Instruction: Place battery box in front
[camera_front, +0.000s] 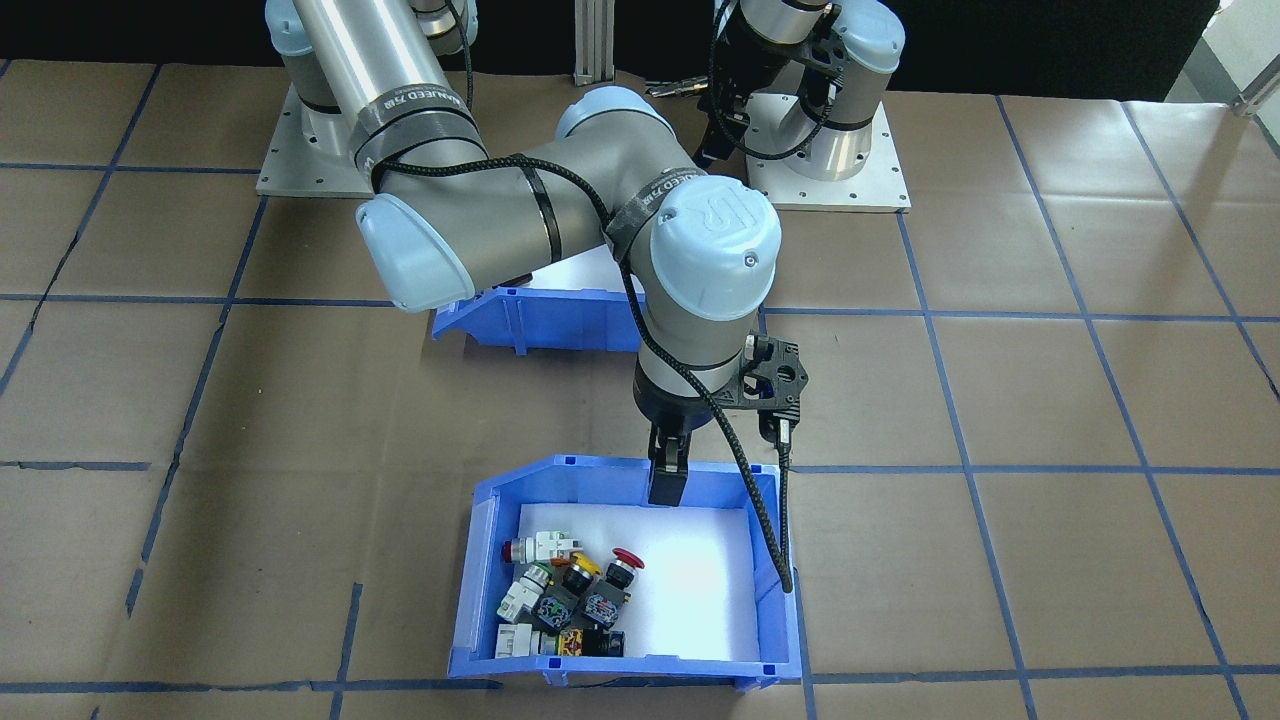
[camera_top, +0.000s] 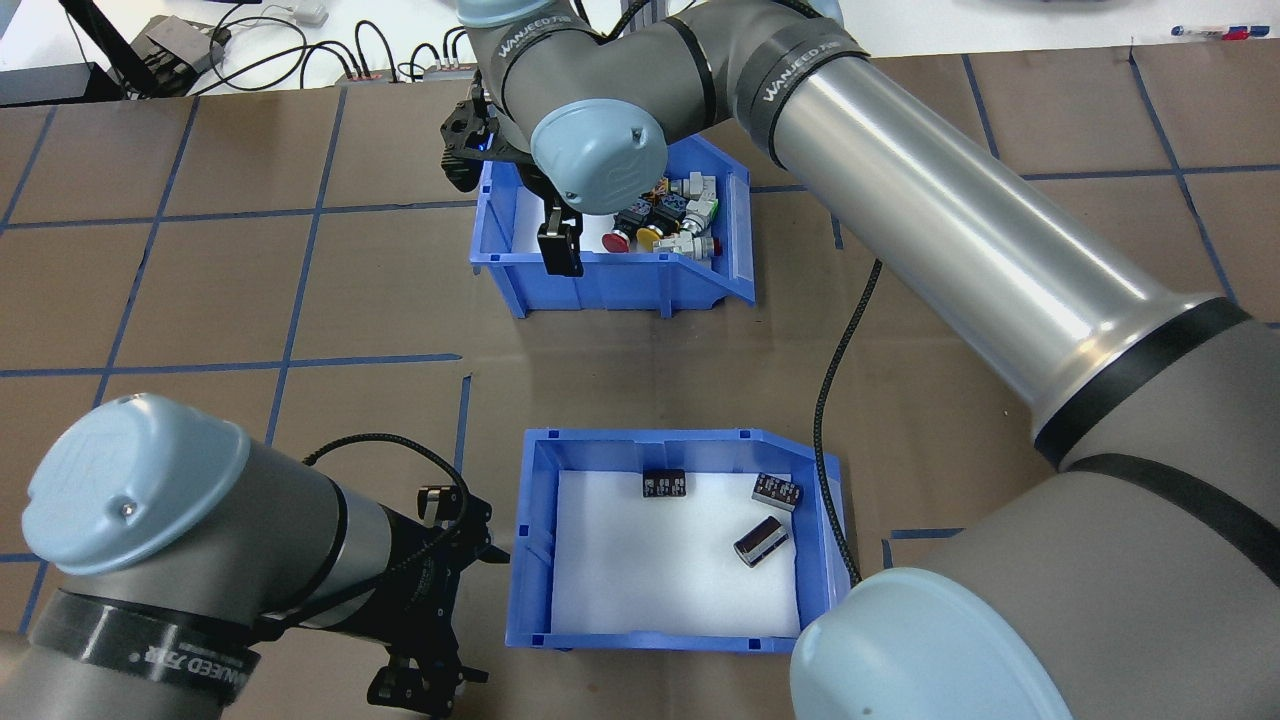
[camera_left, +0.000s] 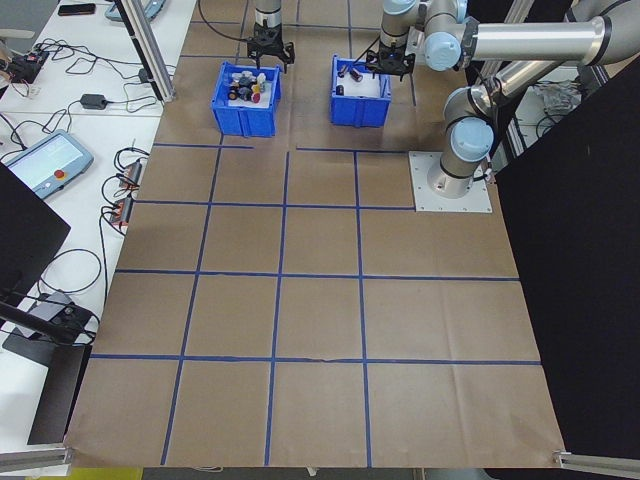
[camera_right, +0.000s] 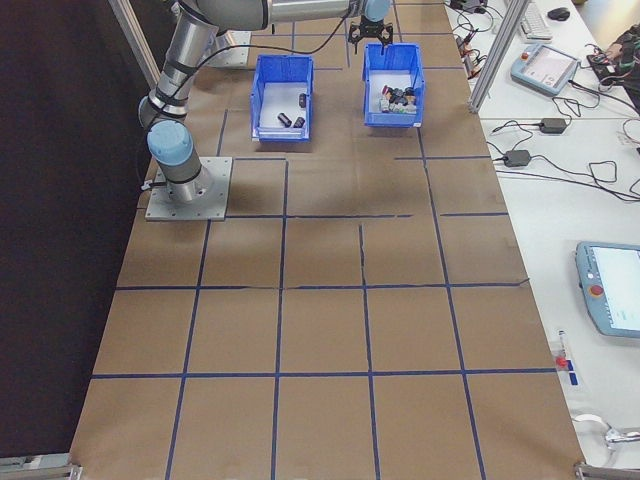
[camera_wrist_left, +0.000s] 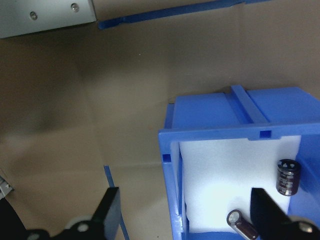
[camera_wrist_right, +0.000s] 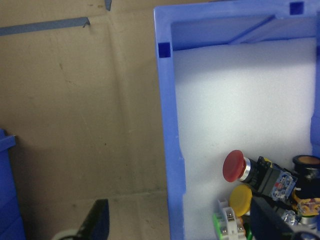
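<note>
Overhead exterior shows the battery box (camera_top: 677, 540) on the brown papered surface (camera_top: 200, 300), close to the robot's base, its white foam liner carrying three dark cylindrical cells (camera_top: 761, 540). Beyond the battery box, on the operators' side, stands the second blue bin (camera_top: 610, 225) with the colourful push-button switches (camera_top: 660, 215).

Above the battery box's wall nearest the robot's base hangs the left claw (camera_top: 425, 690). From the left wrist camera, its two dark fingers (camera_wrist_left: 111, 210) stand wide apart, one outside that wall and one over the liner, so the wall lies between them. They hold nothing.

Over the switch bin is the right claw (camera_top: 560, 245), at the rim on the side facing the battery box. From the right wrist camera its fingers (camera_wrist_right: 97, 217) are likewise spread, one outside the bin wall and one within, and nothing is pinched.

Judged from this, the task is at its start: both bins sit where a swap would find them, and each claw is set astride a wall, ready to grip. The battery box is behind the switch bin, not yet in front.

The next move likely calls for the jaws to close firmly on the thin plastic walls. Then a level lift or slide is needed, since the loose cells could roll towards the open front. The switch bin probably has to clear the front place too.
</note>
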